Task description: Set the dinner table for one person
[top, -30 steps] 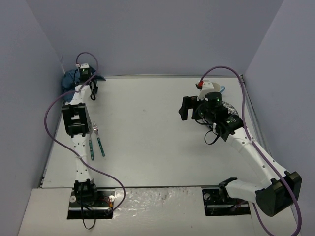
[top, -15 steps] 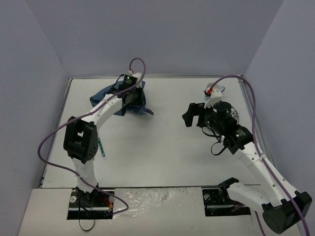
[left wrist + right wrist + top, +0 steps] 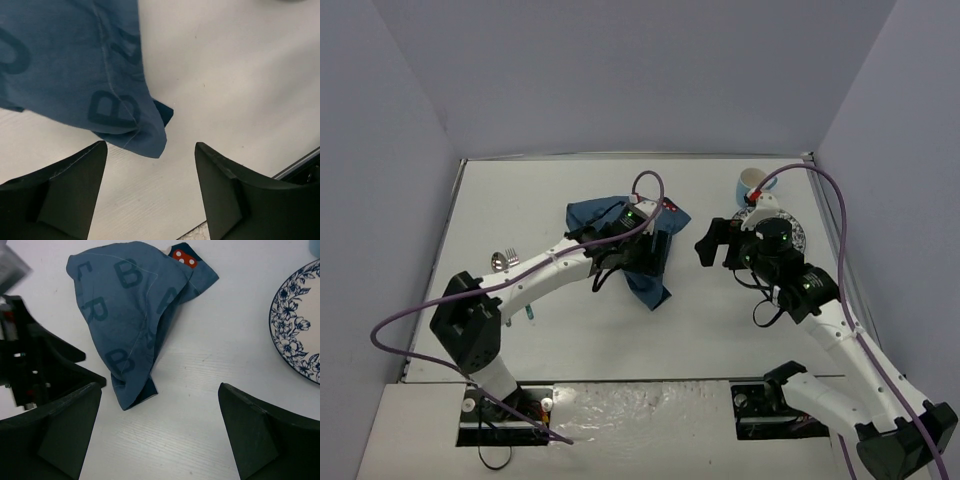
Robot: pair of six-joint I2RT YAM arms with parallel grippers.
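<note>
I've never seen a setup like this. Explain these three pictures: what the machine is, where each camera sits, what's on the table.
These are two robot arms bolted at the near edge of a white table. The wide picture comes from a camera above and behind them; the other two come from wrist cameras, so the dark shapes at the bottom are each arm's own fingers. The left gripper is open by a crumpled blue letter-printed cloth lying mid-table. The right gripper is open too; neither holds anything. A flowered plate and a cup sit far right, a fork at the left.
</note>
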